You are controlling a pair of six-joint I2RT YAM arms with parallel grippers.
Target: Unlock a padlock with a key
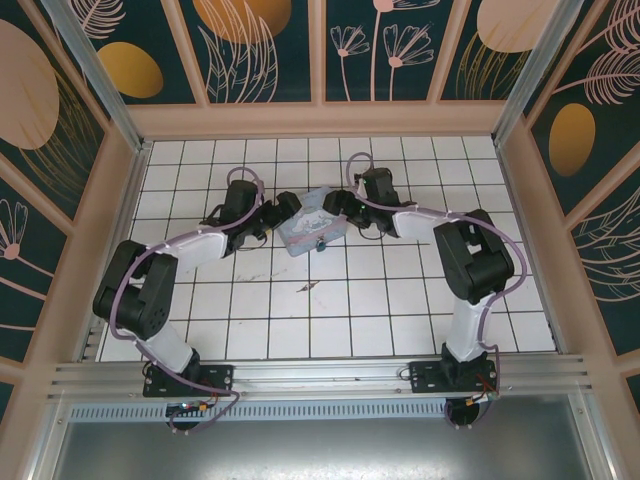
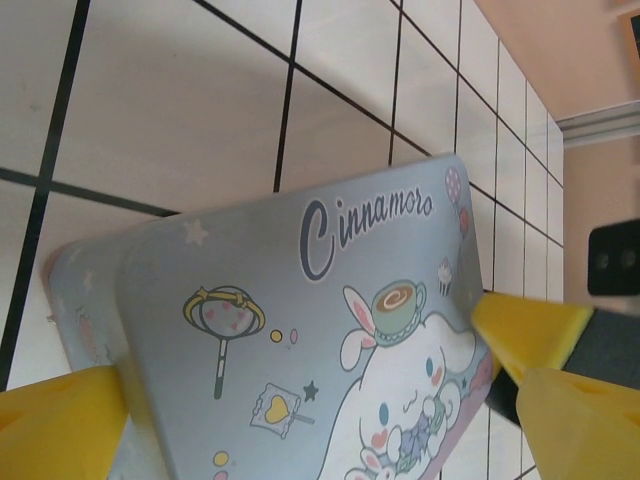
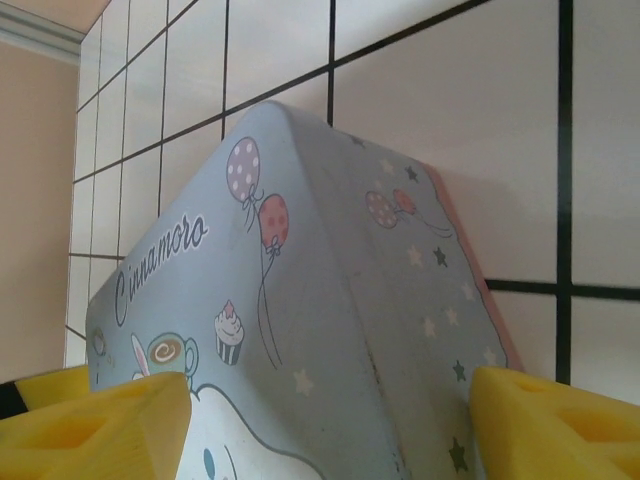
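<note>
Dark bluish metal, tiny: the padlock (image 1: 321,243), against the near edge of the pale blue cartoon-printed box (image 1: 310,225), on the side facing the arm bases. Too small to tell its long axis or which way it points. Lies between the two grippers and a little nearer the bases: left gripper (image 1: 284,207) at the box's left end, right gripper (image 1: 338,206) at its right end. From the left wrist, yellow pads (image 2: 530,330) spread wide, straddling the box, one tip touching a corner. From the right wrist, pads close against both sides of the box; clamped or merely touching, cannot tell. Box lid shut, contents hidden. Rests on the white gridded tabletop (image 1: 400,300). Thin brownish item (image 1: 305,288) alone on the tabletop, nearer the bases, apart from the box.
</note>
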